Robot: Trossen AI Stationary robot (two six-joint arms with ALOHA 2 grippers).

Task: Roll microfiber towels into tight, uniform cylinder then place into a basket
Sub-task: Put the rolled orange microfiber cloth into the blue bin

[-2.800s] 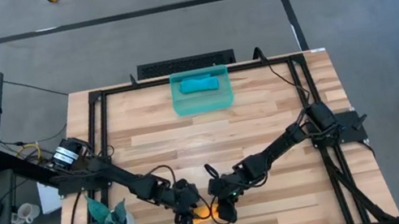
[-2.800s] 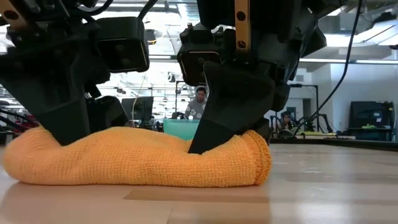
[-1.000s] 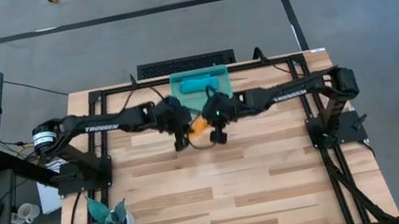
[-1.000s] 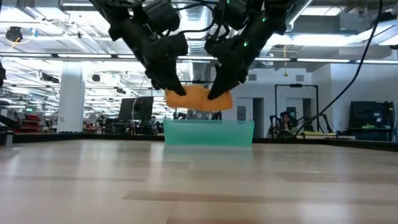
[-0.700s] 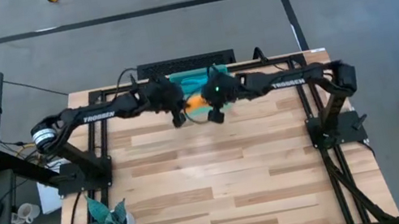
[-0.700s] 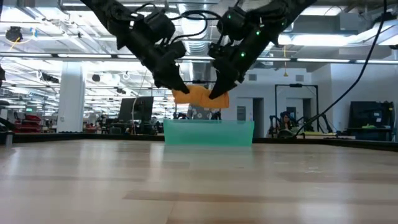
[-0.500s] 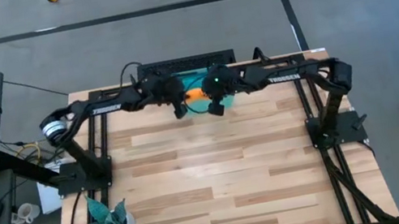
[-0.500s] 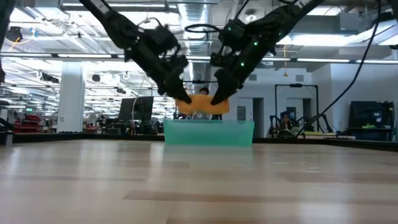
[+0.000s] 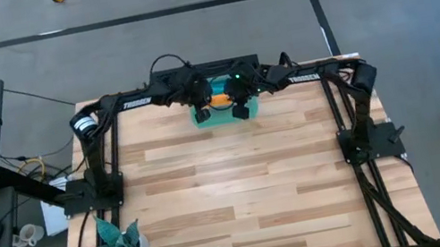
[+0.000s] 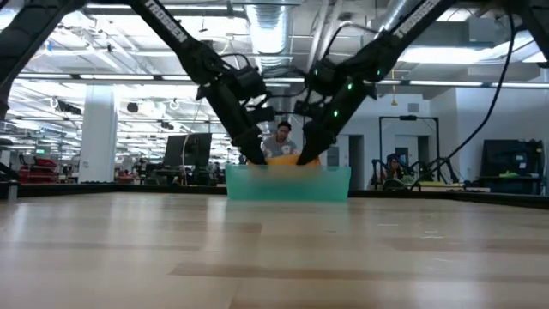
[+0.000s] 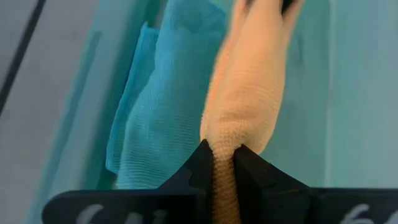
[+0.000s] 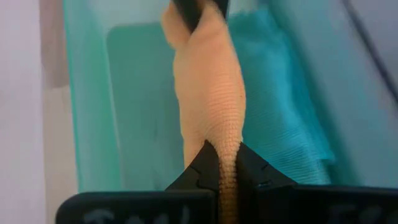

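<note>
1. High view shows our left gripper (image 9: 200, 105) and right gripper (image 9: 234, 100) now over the basket (image 9: 225, 116); a second ago both were short of it, above bare table.
2. Each gripper pinches one end of the rolled orange towel (image 11: 249, 93), which hangs between them.
3. Under the roll, beside it, lies the teal-blue towel (image 12: 283, 112) inside the basket.
4. We judge that only lowering and release remain.
</note>
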